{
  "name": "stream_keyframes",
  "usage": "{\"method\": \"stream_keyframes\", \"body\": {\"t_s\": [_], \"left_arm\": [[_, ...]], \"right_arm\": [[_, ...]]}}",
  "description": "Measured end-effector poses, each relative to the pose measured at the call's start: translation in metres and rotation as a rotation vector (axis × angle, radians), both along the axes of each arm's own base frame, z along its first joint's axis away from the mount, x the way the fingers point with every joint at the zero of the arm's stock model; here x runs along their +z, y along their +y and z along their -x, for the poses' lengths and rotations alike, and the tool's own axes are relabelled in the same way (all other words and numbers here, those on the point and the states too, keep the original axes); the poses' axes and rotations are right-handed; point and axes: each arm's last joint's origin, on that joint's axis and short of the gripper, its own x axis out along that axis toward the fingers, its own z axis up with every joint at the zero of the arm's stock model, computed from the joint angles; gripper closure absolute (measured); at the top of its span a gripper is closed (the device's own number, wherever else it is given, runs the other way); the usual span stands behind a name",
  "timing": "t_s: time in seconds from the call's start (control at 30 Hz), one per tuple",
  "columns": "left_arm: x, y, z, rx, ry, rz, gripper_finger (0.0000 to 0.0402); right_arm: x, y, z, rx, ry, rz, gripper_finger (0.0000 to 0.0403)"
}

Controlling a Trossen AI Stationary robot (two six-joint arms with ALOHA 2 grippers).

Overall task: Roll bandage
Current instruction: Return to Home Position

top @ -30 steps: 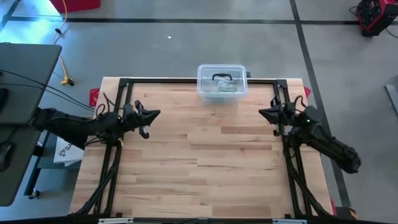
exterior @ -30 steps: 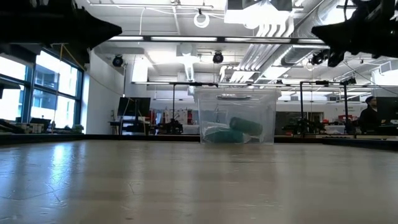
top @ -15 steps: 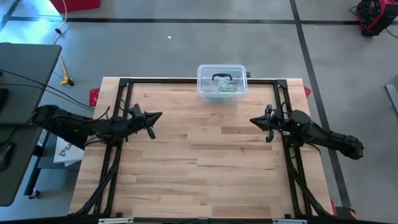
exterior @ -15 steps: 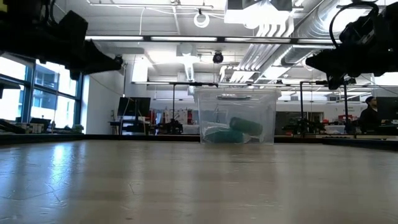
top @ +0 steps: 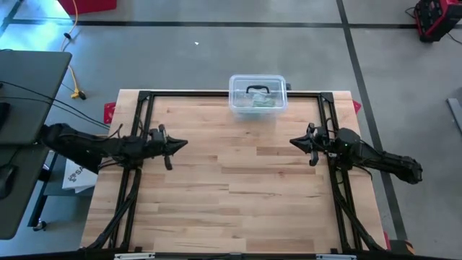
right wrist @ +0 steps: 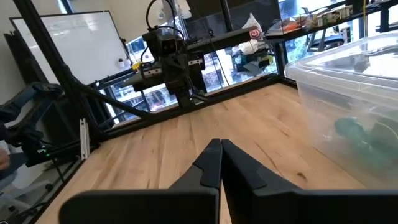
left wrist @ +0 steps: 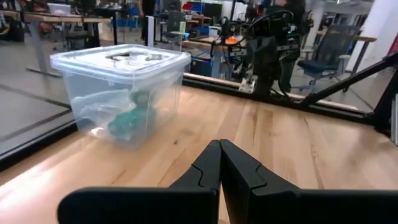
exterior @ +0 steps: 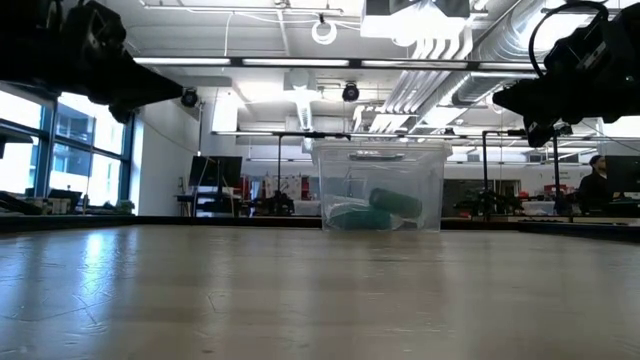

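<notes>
So the clear plastic container (top: pixel 258 94) sits upright, lid on, at the bench's (top: pixel 238 195) 12 o'clock edge, with teal bandage rolls (exterior: pixel 385 208) lying inside on its floor.

The bench (top: pixel 231 188) is a rectangular top made of light wooden planks, with the strips running from left to right and showing darker and paler pieces. A black frame (top: pixel 216 94) of thin rails goes along the far edge and down both sides, and near the front corners slanted rails cross the wood. A small red part (top: pixel 110 112) sticks out at the far left corner. Only one thing stands directly on the wood: a transparent container (top: pixel 258 94) with its lid on, upright, in the middle of the far edge, just beside the far rail. The wide middle of the wood carries nothing else.
</notes>
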Motion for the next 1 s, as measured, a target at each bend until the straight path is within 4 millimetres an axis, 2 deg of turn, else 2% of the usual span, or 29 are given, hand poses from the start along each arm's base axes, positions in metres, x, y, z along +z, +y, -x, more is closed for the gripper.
{"method": "stream_keyframes", "body": {"t_s": [0.1,0.27,0.47,0.63,0.8,1.0], "left_arm": [[0.001,0.001,0.008,-0.014,0.009,-0.023,0.0402],[0.006,-0.001,0.018,-0.14,-0.035,-0.07,0.0401],[0.004,0.0,0.026,-0.169,-0.013,-0.135,0.0402],[0.009,0.002,0.037,-0.164,-0.076,-0.125,0.0402],[0.01,0.002,0.039,-0.193,-0.016,-0.105,0.0402],[-0.004,-0.005,0.033,-0.402,-0.057,-0.069,0.0402]], "right_arm": [[0.0,0.0,0.0,0.0,0.0,0.0,0.0403],[0.0,0.0,0.0,0.0,0.0,0.0,0.0402],[0.002,0.009,0.0,0.081,-0.023,0.005,0.0402],[0.005,0.015,0.001,0.142,-0.055,0.011,0.0402],[0.005,0.015,0.001,0.15,-0.056,0.012,0.0402],[0.004,0.015,0.001,0.15,-0.052,0.011,0.0402]]}}
